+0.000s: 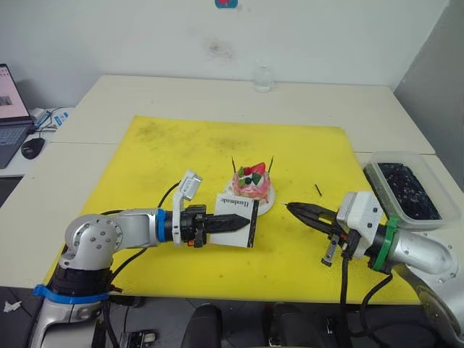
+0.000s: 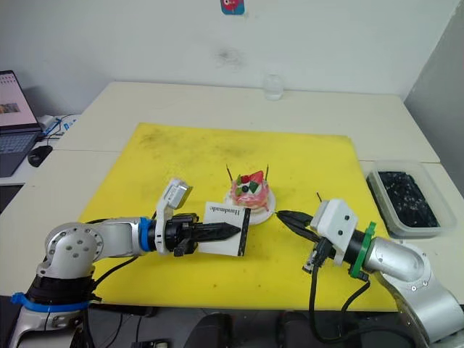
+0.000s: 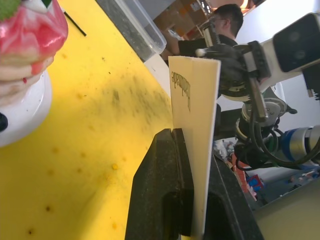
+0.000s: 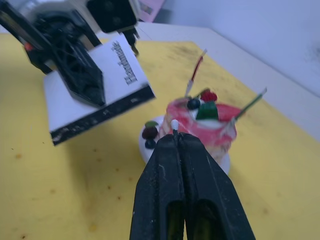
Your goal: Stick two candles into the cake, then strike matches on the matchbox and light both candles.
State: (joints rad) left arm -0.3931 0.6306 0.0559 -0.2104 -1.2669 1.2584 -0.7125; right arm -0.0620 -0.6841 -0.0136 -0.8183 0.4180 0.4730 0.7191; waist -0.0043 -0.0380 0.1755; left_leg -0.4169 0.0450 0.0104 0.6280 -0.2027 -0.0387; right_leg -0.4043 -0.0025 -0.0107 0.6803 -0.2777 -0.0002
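- The cake (image 1: pixel 252 183) sits on its small white plate (image 1: pixel 270 206) near the middle of the yellow mat (image 1: pixel 181 152), with two thin candles (image 1: pixel 233 164) standing upright in it, one on each side of the strawberry.
- The matchbox (image 1: pixel 239 212) is held off the mat just beside the cake, on the robot's left of it, tilted with its "Handmade" lettering facing up toward the robot and its dark striking strip on the edge toward the right arm.
- The left gripper (image 1: pixel 243 222) is clamped on the matchbox; the left wrist view shows the white box pinched between its two black fingers (image 3: pixel 165 195).
- The right gripper (image 1: pixel 290 207) points toward the cake from the robot's right, its tips near the plate's rim but apart from it.
- In the right wrist view its fingers (image 4: pixel 200 190) are pressed together, and a small pale tip (image 4: pixel 174 123) pokes out between them; whether it is a match cannot be told.
- A short dark stick (image 1: pixel 318 190) lies on the mat beyond the right gripper.
- A clear container (image 1: pixel 406 190) with dark contents stands off the mat's right edge.
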